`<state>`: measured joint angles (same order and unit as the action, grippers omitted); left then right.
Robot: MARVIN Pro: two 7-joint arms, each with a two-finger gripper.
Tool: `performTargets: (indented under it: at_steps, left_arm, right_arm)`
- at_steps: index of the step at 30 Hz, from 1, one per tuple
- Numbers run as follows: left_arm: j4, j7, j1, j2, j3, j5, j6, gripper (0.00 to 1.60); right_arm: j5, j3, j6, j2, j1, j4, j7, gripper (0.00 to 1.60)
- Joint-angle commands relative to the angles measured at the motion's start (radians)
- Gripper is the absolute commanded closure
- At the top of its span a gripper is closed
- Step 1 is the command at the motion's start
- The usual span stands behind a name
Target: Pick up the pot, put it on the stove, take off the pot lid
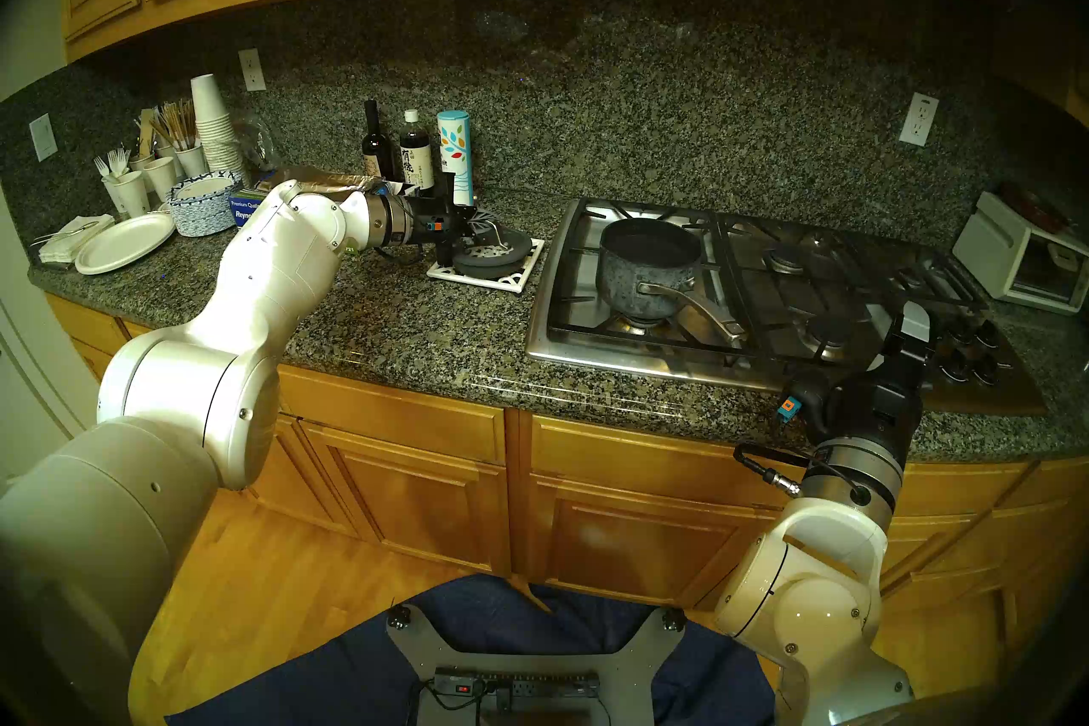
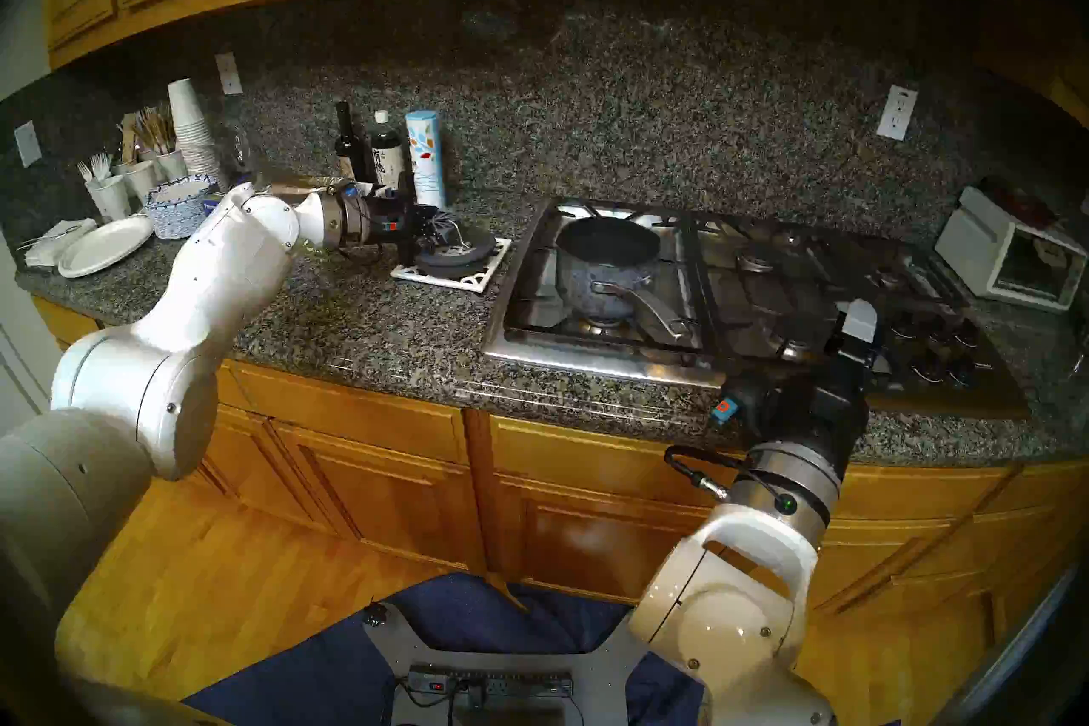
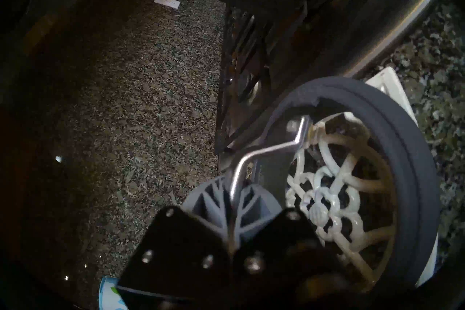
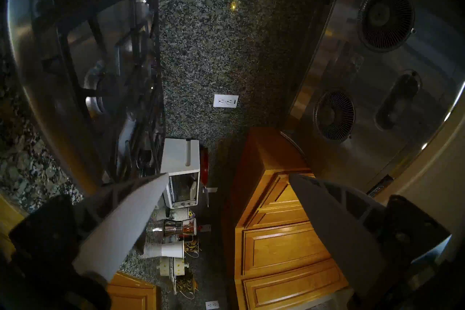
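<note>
Left of the stove (image 1: 766,353), the left gripper (image 3: 235,203) has its jaws pinched tight on the lid's (image 1: 492,259) silver loop handle (image 3: 266,151), and the lid hangs tilted over the white trivet (image 1: 518,283), its low edge at or just above the lattice; I can't tell whether it touches. The grip sits at one end of the loop, not the middle, so the lid could swing or twist in the jaws, and glass knocking on that hard trivet is the worry. If the jaws let go while it's tilted like this, it could rock or slide off the trivet's edge toward the stove. Just behind the trivet stand the bottles (image 1: 415,150) and a tall canister (image 1: 456,156); the gripper body is close in front of them, so a careless pull back or upward could knock one over.

On the stove's left front burner sits the pot (image 1: 645,271), open, upright on the grate, long handle (image 1: 698,303) pointing to the front right. That handle reaches toward the front edge, so anything sweeping across there could spin the pot off its burner.

In front of the stove's right part, the right gripper (image 4: 227,177) waits with jaws spread wide, holding nothing, clear of the pot. By my reading, only setting the lid down remains.
</note>
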<state>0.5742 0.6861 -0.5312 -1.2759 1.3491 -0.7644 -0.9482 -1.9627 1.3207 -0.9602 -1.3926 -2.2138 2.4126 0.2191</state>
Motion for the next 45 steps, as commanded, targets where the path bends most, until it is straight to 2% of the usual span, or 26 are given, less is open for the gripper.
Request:
performTargets:
  at_steps: [1, 5, 6, 7, 8, 9, 10, 11, 12, 29, 45]
  left_arm:
    - [0.008, -0.054, 0.018, 0.007, 0.007, -0.015, -0.012, 1.59]
    - [0.007, -0.071, 0.01, 0.008, 0.006, -0.026, -0.012, 1.46]
    - [0.006, -0.083, 0.003, 0.009, 0.005, -0.035, -0.012, 1.2]
    - [0.006, -0.083, 0.003, 0.009, 0.005, -0.035, -0.012, 1.2]
    - [0.006, -0.088, -0.001, 0.009, 0.004, -0.038, -0.012, 1.1]
    - [0.006, -0.101, -0.007, 0.01, 0.003, -0.047, -0.012, 0.48]
    - [0.006, -0.101, -0.007, 0.01, 0.003, -0.047, -0.012, 0.48]
    - [0.006, -0.105, -0.009, 0.01, 0.002, -0.051, -0.012, 0.12]
    - [0.008, -0.117, -0.013, 0.011, 0.002, -0.055, -0.012, 0.0]
    - [0.067, -0.239, -0.038, 0.039, -0.009, -0.099, -0.012, 0.0]
    - [0.205, -0.304, -0.049, 0.101, -0.027, -0.129, -0.012, 0.0]
  right_arm:
    - [-0.011, 0.002, 0.0, 0.0, 0.005, 0.031, -0.023, 0.0]
    - [-0.011, 0.001, 0.0, 0.0, 0.005, 0.031, -0.023, 0.0]
    - [-0.011, 0.002, 0.0, 0.0, 0.005, 0.031, -0.024, 0.0]
    - [-0.011, 0.002, 0.0, 0.0, 0.005, 0.031, -0.024, 0.0]
    - [-0.011, 0.002, 0.0, 0.0, 0.005, 0.031, -0.024, 0.0]
    - [-0.011, 0.002, 0.0, 0.0, 0.005, 0.031, -0.025, 0.0]
    - [-0.011, 0.002, 0.0, 0.0, 0.005, 0.031, -0.025, 0.0]
    - [-0.011, 0.001, 0.0, 0.0, 0.005, 0.031, -0.025, 0.0]
    - [-0.011, 0.002, 0.0, 0.0, 0.005, 0.031, -0.025, 0.0]
    - [-0.01, 0.002, 0.0, 0.0, 0.004, 0.031, -0.032, 0.0]
    - [-0.008, 0.002, 0.0, 0.0, 0.003, 0.031, -0.036, 0.0]
